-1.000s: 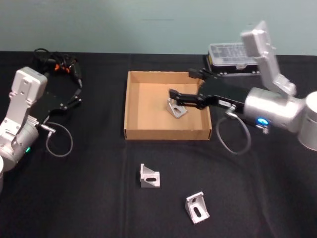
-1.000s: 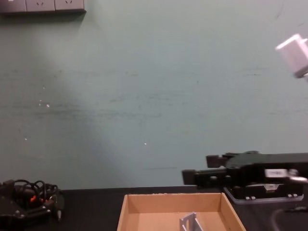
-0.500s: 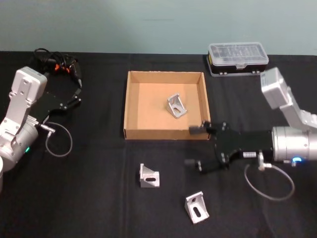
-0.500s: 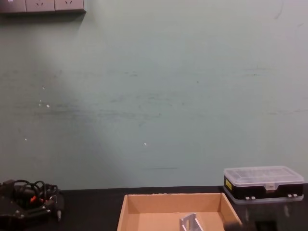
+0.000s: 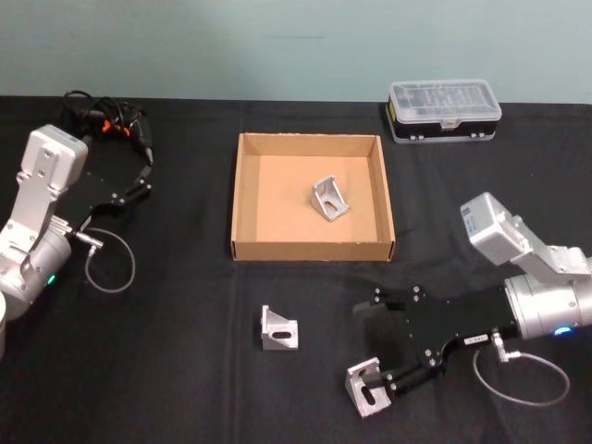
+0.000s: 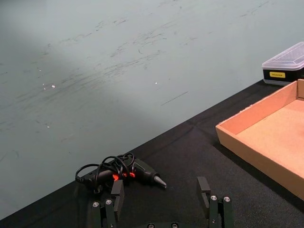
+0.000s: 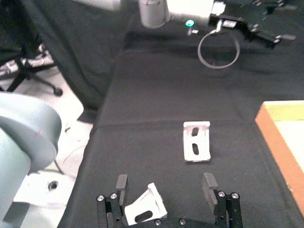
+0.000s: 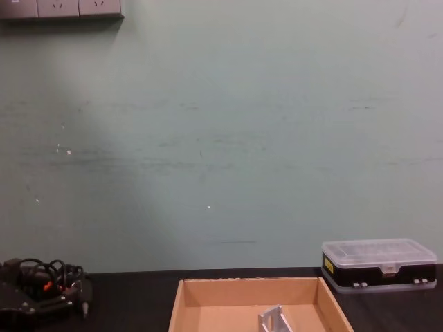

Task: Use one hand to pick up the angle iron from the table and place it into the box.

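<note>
Just nearer than the box (image 5: 313, 248), right gripper (image 5: 376, 348) holds released fingers by a bracket (image 5: 367, 387); left gripper (image 6: 160, 186) fingers likewise spread.

Tan cardboard box (image 5: 313, 250) holds one silver angle iron (image 5: 330, 199).

A pale green wall (image 8: 221, 138) (scuffed in places) carries white sockets (image 8: 62, 7).

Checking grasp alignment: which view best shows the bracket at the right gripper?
The right wrist view: the bracket lies tilted between the fingers of the open right gripper, close to one finger, with its slot facing the camera. The head view shows it from above, smaller, at the fingertips.
</note>
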Robot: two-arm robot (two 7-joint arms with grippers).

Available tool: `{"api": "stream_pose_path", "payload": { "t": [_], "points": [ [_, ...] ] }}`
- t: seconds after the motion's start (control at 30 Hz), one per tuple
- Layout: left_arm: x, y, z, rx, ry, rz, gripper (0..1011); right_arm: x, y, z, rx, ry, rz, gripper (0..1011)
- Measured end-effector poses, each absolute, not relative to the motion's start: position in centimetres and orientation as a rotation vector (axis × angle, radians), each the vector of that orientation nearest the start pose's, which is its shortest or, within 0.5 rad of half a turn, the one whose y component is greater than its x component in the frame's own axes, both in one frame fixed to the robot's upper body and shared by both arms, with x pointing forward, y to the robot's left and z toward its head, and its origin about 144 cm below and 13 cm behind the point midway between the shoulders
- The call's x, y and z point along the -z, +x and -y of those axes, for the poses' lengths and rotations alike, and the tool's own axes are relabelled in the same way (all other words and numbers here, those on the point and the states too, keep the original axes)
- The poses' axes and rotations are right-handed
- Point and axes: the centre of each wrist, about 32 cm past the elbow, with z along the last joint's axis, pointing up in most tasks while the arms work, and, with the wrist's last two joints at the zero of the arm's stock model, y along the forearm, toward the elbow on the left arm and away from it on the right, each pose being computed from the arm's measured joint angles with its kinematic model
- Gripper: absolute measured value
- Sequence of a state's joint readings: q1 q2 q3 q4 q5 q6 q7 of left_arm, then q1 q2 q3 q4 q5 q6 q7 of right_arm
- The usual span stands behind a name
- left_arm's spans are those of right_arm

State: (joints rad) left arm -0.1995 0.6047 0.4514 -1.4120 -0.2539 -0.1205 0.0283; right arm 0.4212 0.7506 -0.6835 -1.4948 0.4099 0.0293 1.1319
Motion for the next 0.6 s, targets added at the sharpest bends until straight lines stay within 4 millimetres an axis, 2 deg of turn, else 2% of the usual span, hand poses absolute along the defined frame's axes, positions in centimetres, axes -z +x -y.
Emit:
{"api": "stream_pose_path", "payload": {
  "t": [0.6],
  "points": [
    [-114.0, 48.9, -31.0, -1.248, 0.305, 0.285, 1000, -119.7, 51.3, 28.1, 0.006, -0.573, 0.087, 1000]
  ]
}}
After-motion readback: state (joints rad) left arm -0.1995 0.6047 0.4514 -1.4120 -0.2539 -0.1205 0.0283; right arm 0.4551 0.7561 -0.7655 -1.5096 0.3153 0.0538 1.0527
